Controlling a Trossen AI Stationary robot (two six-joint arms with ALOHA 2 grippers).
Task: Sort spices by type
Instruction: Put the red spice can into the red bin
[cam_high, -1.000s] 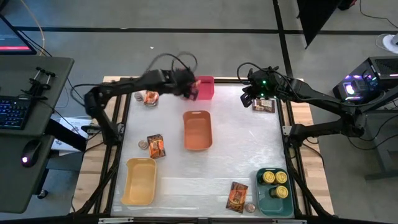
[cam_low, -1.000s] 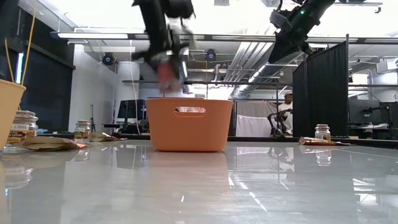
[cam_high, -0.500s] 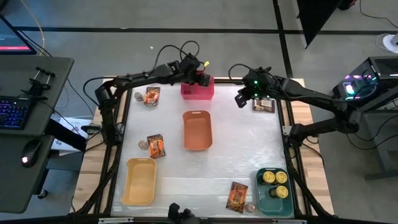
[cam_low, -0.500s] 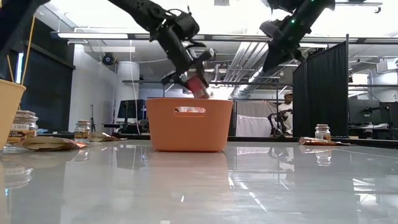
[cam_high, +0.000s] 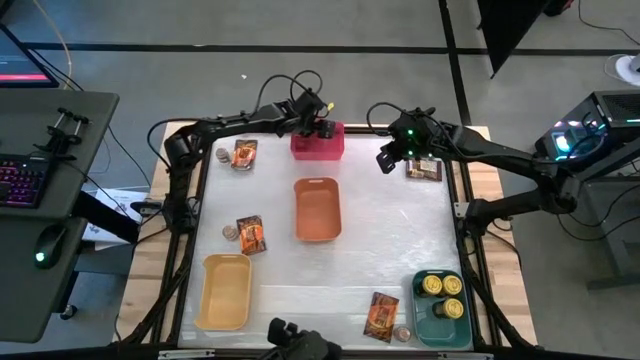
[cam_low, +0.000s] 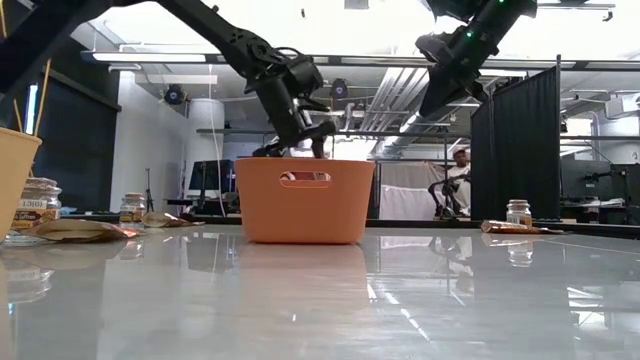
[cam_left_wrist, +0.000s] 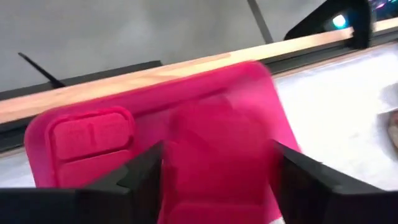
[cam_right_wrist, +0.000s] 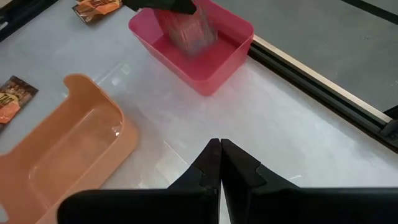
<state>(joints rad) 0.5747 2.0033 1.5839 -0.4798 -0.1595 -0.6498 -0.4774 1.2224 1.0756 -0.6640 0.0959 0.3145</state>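
Red box now btwn left tool fingers

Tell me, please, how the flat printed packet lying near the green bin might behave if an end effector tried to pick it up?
The packet lies flat on the glossy table, so it probably slides rather than lifts when nudged. It looks thin, so it is likely light and may bend in a pinch. Rolling seems unlikely.
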